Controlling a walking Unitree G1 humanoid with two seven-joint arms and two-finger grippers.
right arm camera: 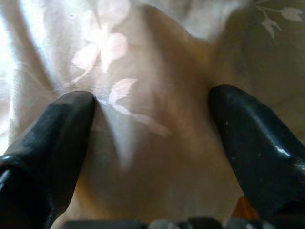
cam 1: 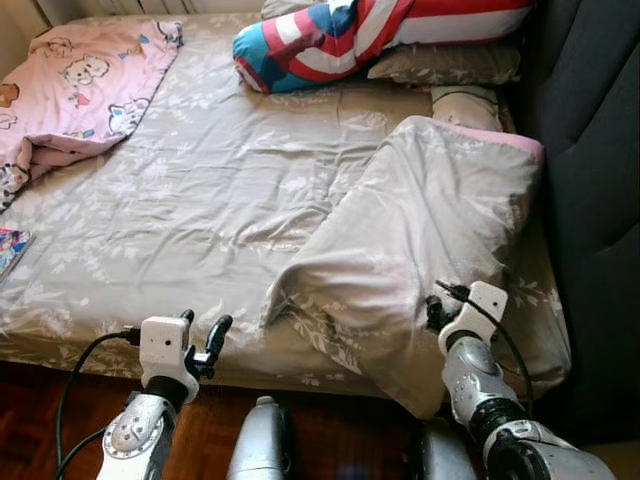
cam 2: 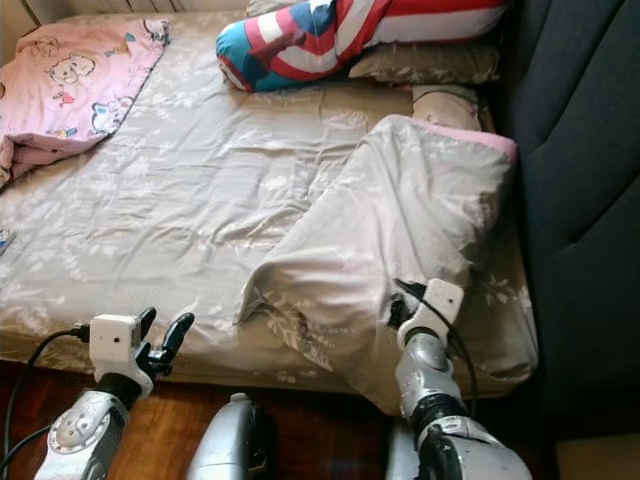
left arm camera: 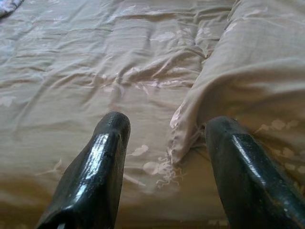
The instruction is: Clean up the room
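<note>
Left eye view: a bed [cam 1: 200,200] in a grey leaf-print sheet runs from the near edge up to the pillows. A grey duvet [cam 1: 420,250] lies folded back in a heap on the bed's right side, its lower corner hanging over the near edge and its pink lining showing at the top. A pink blanket [cam 1: 80,90] with cartoon bears is bunched at the far left. A red, white and blue cushion [cam 1: 340,35] rests at the head, on a grey pillow [cam 1: 450,65]. A dark headboard [cam 1: 590,150] stands along the right. The left gripper [cam 1: 205,340] hovers at the near edge, fingers spread, holding nothing. The right gripper [cam 1: 435,310] is pressed into the hanging duvet, its fingers in view in front of the cloth.

Right eye view: the same scene; wooden floor [cam 2: 300,420] shows below the bed edge.

Left wrist view: the two black fingers [left arm camera: 102,162] stand wide apart above the sheet, with the duvet's corner between them and untouched.

Right wrist view: the fingers [right arm camera: 57,138] are set wide, with duvet cloth bulging between them and touching one pad; they are not closed on it.
</note>
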